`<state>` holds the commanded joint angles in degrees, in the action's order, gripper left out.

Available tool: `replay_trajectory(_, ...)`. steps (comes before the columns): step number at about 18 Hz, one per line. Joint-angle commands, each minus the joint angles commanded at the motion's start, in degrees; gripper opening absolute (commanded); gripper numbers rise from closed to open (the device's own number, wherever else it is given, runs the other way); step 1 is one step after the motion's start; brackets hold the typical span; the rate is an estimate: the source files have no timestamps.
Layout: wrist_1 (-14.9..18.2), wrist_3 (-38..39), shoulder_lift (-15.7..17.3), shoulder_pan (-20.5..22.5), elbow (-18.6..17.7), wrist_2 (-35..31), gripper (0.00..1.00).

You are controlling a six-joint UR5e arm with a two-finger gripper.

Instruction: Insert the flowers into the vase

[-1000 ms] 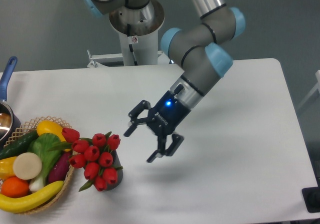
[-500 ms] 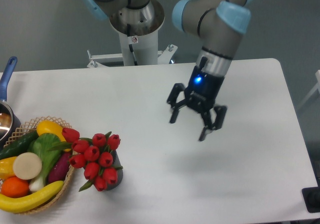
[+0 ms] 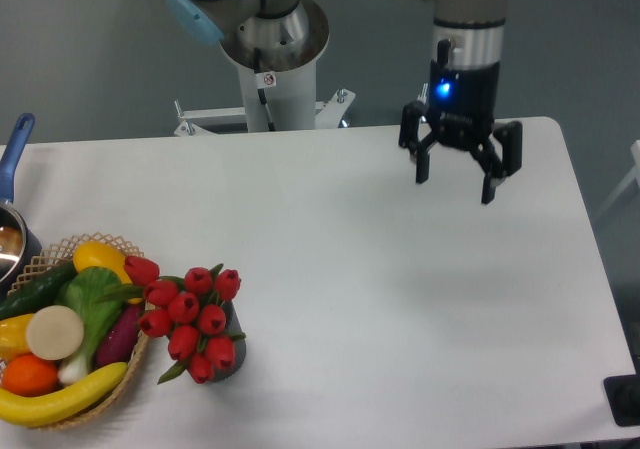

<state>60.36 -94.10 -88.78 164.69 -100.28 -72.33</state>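
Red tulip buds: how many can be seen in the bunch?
10 tulip buds show, all clustered over the vase beside the basket, one leaning onto its rim; more may hide beneath.

Robotics lab or test cell, not a home. Arm (image 3: 465,29) with grey links and light-blue joint caps stands on a white pedestal (image 3: 270,89) bolted to a bracket at the table's (image 3: 400,319) far edge. Table white, plain, rounded corners. Backdrop is a bare grey-green wall (image 3: 80,39). Props look staged: woven basket (image 3: 45,259) of plastic-looking vegetables at the near left corner, a pot (image 3: 12,234) with blue handle cut off by the left edge. Blue status light glows on the arm's wrist.
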Motion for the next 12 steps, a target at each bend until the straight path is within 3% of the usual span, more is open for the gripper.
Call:
replay_trajectory(7, 7.13, -16.26, 2.55, 7.57, -0.61, 1.14, 1.00)
replay_trajectory(12, 7.84, -20.24, 2.99, 9.33, -1.23, 1.06, 1.00)
